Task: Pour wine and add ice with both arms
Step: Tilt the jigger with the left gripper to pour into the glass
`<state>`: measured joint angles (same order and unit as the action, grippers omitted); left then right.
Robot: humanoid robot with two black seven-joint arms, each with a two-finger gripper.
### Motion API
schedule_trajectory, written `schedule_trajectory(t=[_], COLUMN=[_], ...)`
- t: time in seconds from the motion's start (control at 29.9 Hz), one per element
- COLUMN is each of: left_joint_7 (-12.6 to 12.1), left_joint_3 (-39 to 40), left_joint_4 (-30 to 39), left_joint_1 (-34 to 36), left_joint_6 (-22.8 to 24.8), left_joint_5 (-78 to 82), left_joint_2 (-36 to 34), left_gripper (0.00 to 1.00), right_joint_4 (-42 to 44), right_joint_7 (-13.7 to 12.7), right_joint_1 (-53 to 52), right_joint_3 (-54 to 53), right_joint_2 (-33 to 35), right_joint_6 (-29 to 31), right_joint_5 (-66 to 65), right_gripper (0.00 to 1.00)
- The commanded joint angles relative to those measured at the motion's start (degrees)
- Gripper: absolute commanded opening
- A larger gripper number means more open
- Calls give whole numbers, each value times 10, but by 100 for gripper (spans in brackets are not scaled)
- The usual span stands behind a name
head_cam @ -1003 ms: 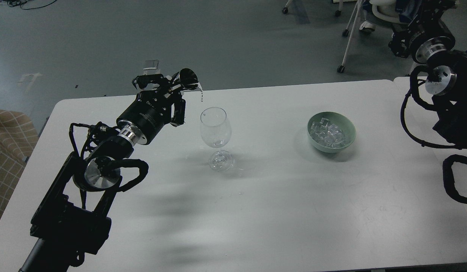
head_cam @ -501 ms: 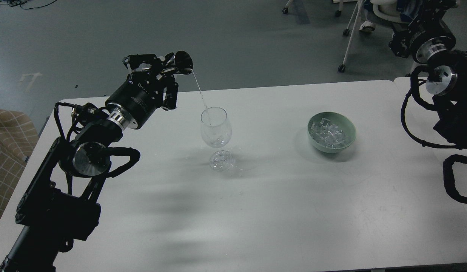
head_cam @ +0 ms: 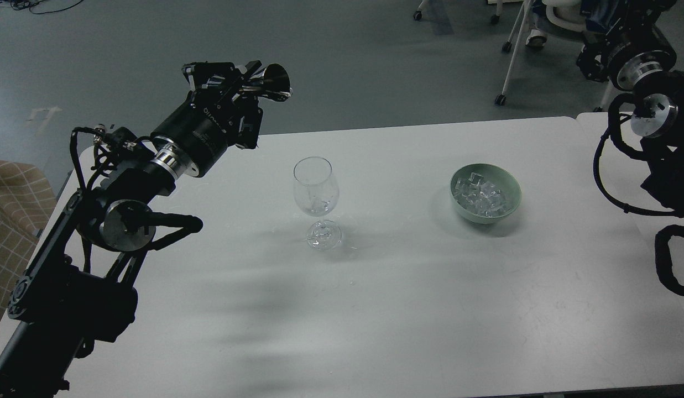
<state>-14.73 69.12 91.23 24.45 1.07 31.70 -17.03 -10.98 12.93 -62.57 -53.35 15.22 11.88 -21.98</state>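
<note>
Wine and ice by the stemmed glass

Wine: thin clear pool low inside the upright glass. Ice: clear cubes heaped well right of it.

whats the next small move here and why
Probably tilt the left gripper's cup to pour more wine into the glass. No stream falls from the dark cup in the left gripper, which sits up and left of the wine glass, so pouring looks only paused. The cubes all lie in the bowl, and the right arm hangs at the table's far right edge.
</note>
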Motion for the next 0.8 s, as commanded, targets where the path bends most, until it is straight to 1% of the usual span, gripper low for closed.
schedule_trajectory(t=[0.0,0.33,0.5,0.64,0.77], left_joint_7=[0,1,1,1,1], left_joint_3=[0,0,0,0,-1], left_joint_4=[1,1,1,1,1], left_joint_1=[2,3,7,7,7], left_joint_6=[1,3,13,35,37], left_joint_5=[2,2,21,56,57], left_joint_2=[-1,-10,-13,-12,-11], left_gripper=[15,15,15,15,15], right_joint_4=[0,0,0,0,0], right_joint_7=[0,0,0,0,0], right_joint_1=[1,1,1,1,1], right_joint_3=[0,-1,-1,-1,-2], right_joint_2=[0,0,0,0,0], right_joint_6=[0,1,1,1,1], right_joint_5=[0,1,1,1,1], right_gripper=[100,100,100,100,100])
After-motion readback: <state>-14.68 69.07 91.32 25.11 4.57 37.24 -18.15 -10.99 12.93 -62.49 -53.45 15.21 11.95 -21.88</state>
